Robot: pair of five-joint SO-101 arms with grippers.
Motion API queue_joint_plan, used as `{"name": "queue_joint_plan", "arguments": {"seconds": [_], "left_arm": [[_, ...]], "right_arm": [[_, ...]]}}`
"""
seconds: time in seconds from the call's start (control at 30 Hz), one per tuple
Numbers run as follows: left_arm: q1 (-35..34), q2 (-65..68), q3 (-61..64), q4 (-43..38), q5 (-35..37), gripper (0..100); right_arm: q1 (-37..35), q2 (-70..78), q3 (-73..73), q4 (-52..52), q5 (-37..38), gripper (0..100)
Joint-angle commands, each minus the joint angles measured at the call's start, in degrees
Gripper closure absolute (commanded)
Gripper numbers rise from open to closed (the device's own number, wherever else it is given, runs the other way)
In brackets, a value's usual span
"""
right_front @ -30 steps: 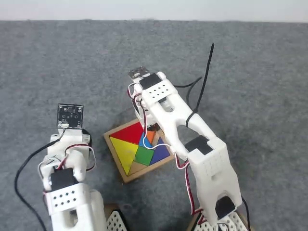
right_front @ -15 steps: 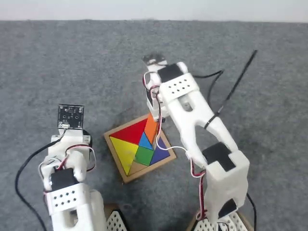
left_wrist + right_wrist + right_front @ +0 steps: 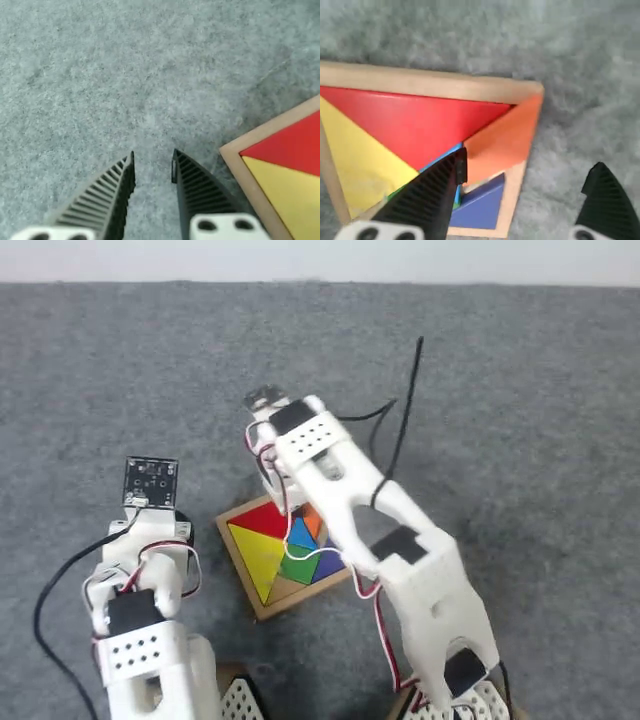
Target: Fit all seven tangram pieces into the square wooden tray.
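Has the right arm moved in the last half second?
Yes. Against the tray, the right arm swung toward the left arm, from beside the far corner to above it.

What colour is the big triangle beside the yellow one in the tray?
The triangle is red, clearest in the right wrist view.

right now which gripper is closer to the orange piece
Right. The right gripper hangs open over the orange piece; the left gripper is over bare carpet beside the tray corner, farther off.

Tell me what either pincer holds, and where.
Nothing. The left pincer is open over bare carpet; the right pincer is open above the orange piece, not clamping it.
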Motion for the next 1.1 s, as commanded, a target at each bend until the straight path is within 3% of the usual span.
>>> {"name": "queue_joint_plan", "arguments": {"seconds": [0.0,0.13,0.33,0.43,0.93,1.07], "left_arm": [[0.53,0.35,-0.40,0.26,-0.70,88],[0.53,0.35,-0.40,0.26,-0.70,88],[0.53,0.35,-0.40,0.26,-0.70,88],[0.53,0.35,-0.40,0.26,-0.70,88],[0.35,0.26,-0.40,0.26,-0.70,88],[0.26,0.26,-0.40,0.26,-0.70,88]], "right_arm": [[-0.48,2.33,-6.24,1.36,2.11,63.8],[1.54,6.90,-9.14,1.89,5.45,64.9],[5.32,7.78,-14.15,1.98,6.07,86.9],[6.02,7.78,-14.51,1.89,8.35,92.7],[6.20,7.69,-14.51,2.07,8.79,92.8],[6.73,6.73,-17.41,6.73,8.88,92.8]]}}
